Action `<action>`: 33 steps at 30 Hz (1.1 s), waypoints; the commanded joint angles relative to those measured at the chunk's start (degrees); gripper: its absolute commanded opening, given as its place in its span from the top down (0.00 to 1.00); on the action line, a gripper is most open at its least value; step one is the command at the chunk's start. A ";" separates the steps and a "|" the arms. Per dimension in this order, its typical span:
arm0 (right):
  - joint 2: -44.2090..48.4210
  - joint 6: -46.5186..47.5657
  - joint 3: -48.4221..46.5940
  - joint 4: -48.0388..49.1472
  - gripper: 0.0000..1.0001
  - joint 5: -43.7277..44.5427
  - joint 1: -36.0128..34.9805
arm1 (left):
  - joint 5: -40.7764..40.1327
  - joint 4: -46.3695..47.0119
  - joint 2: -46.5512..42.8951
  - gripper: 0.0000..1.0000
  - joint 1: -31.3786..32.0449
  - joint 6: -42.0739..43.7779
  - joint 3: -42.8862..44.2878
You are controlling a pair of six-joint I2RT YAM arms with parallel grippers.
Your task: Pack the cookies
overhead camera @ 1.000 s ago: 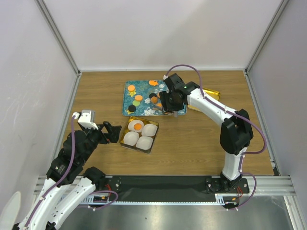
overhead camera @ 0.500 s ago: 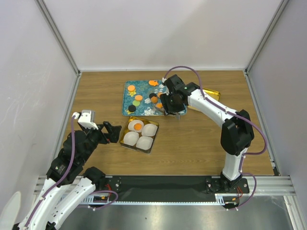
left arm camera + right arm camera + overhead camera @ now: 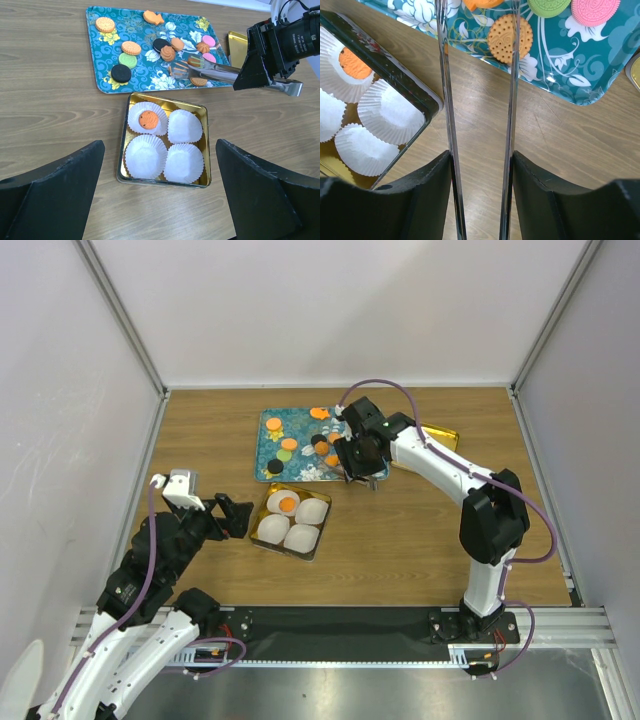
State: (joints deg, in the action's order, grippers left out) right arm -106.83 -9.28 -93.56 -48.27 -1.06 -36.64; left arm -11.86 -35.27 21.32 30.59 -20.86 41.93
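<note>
The cookies (image 3: 131, 47) are small orange, green, pink and dark discs scattered on a teal flowered tray (image 3: 272, 446). One orange cookie (image 3: 148, 119) lies in the far-left paper cup of the gold box (image 3: 120, 165). My right gripper (image 3: 356, 456) is over the tray's right part, shut on metal tongs (image 3: 215, 74). The tong tips straddle an orange cookie (image 3: 180, 69). In the right wrist view my right gripper (image 3: 481, 155) presses both tong arms (image 3: 446, 100), which run up over the tray edge. My left gripper (image 3: 160, 145) hangs open, just left of the box, holding nothing.
A gold lid (image 3: 440, 436) lies right of the tray, partly under the right arm. Three empty white paper cups (image 3: 184, 162) fill the rest of the box. Bare wooden table surrounds the tray and box, with white walls on three sides.
The right gripper has squeezed the tongs narrower over the tray's right part. The left arm has stayed still.
</note>
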 commanded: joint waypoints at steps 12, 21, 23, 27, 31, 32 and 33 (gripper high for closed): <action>-3.04 5.76 -5.58 -3.06 0.47 0.97 -0.27 | -0.27 1.43 0.47 0.00 -0.18 0.82 -0.18; -3.39 6.03 -6.72 -3.58 0.48 1.59 0.26 | -0.27 1.43 0.48 0.00 -0.18 0.82 -0.18; -3.30 6.03 -6.64 -3.85 0.50 1.59 0.08 | -0.27 1.34 0.39 0.00 -0.18 0.82 -0.18; -3.21 5.68 -6.46 -4.20 0.52 -0.08 0.08 | -0.36 1.43 0.30 0.00 -0.18 0.82 -0.18; -2.95 4.71 -6.64 -4.11 0.57 -0.34 0.43 | -0.27 1.34 0.21 0.00 -0.18 0.82 -0.18; -2.78 4.19 -6.72 -4.11 0.57 -0.69 0.52 | -0.27 1.43 0.21 0.00 -0.27 0.82 -0.27; -2.69 4.01 -6.90 -3.94 0.57 -0.87 0.78 | -0.27 1.34 0.12 0.00 -0.18 0.82 -0.19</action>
State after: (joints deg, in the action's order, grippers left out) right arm -110.17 -4.49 -97.76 -52.12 -0.60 -36.40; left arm -11.86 -35.27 21.32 30.59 -20.86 41.93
